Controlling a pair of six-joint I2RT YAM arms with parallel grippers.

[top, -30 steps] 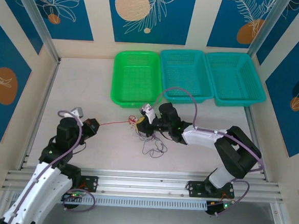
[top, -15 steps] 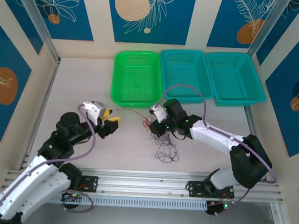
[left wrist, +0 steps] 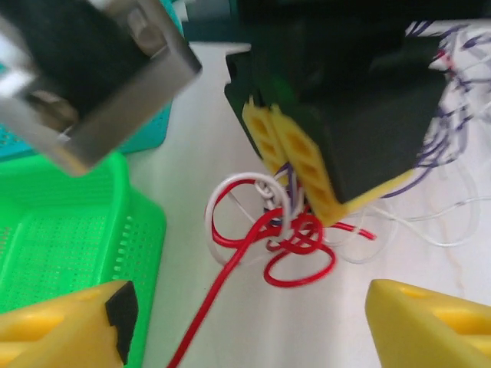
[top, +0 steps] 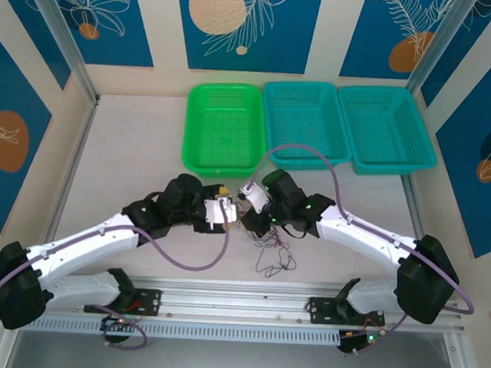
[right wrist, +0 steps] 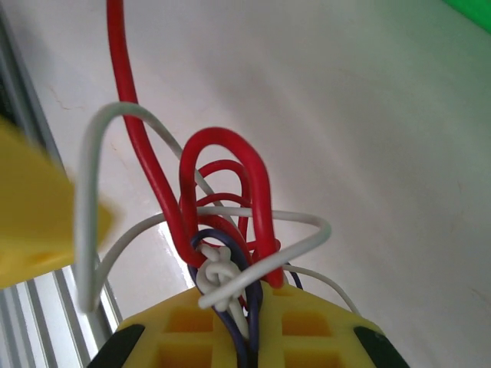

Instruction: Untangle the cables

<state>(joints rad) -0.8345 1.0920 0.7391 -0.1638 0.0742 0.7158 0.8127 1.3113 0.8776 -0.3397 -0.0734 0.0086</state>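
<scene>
1. My left hand (left wrist: pixel 245 326) is spread wide and grips nothing. Its two yellow fingers (left wrist: pixel 69 330) sit at the lower corners of the left wrist view, with a red strand between them.
2. A green basket (top: pixel 224 128) stands at the far side of the tabletop, just left of my left hand's line of sight.
3. The cables (left wrist: pixel 284 238) sit in a small clump near the middle of the tabletop, directly in front of my left hand. Red loops curl around a white one, and one red strand runs back toward me between my left fingers. Thin purple and pale strands spill out to the right.
4. My right hand (right wrist: pixel 247 326) is clamped on the knot of the cables. Red, white and dark purple strands come out from between its yellow pads (left wrist: pixel 307 165). It is tipped down over the clump.
5. Two teal baskets (top: pixel 305 121) stand to the right of the green one.
</scene>
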